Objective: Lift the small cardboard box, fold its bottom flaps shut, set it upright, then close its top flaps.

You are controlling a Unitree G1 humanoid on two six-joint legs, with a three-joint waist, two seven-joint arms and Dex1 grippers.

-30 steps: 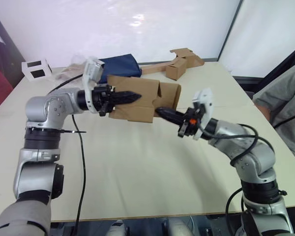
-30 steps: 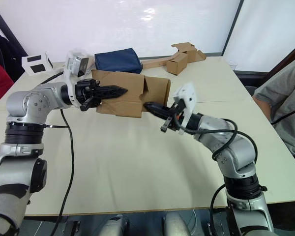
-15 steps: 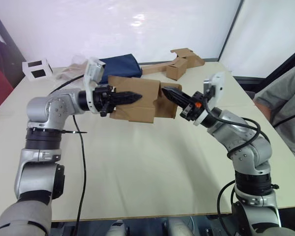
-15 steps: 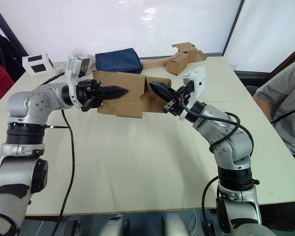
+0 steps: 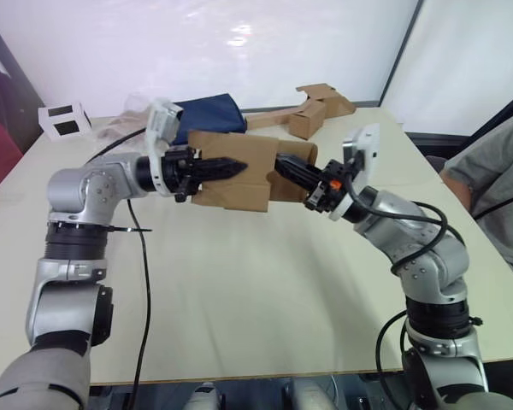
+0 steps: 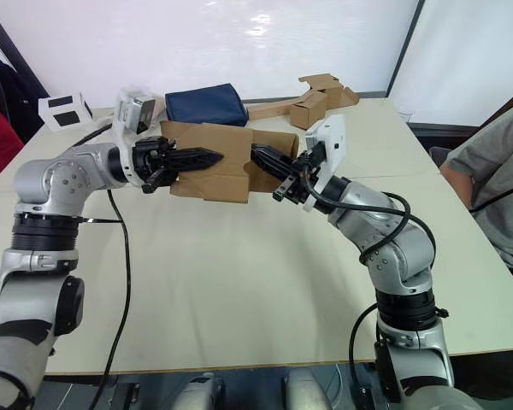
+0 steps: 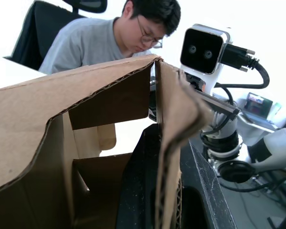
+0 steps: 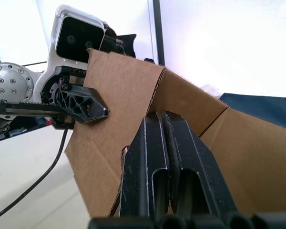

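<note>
While the small cardboard box (image 5: 239, 171) hangs above the table (image 5: 239, 290) at upper centre of the frame, the left gripper (image 5: 231, 166) clamps 1 of its walls between both fingers. The right gripper (image 5: 284, 164), its 2 fingers pressed together with nothing between them, pokes against the box's right-hand end flaps (image 5: 292, 171). Farther back lie a navy pouch (image 5: 207, 115), cardboard pieces (image 5: 312, 107) and a white cube (image 5: 61, 118). A person (image 5: 496, 179) sits at the right edge.
</note>
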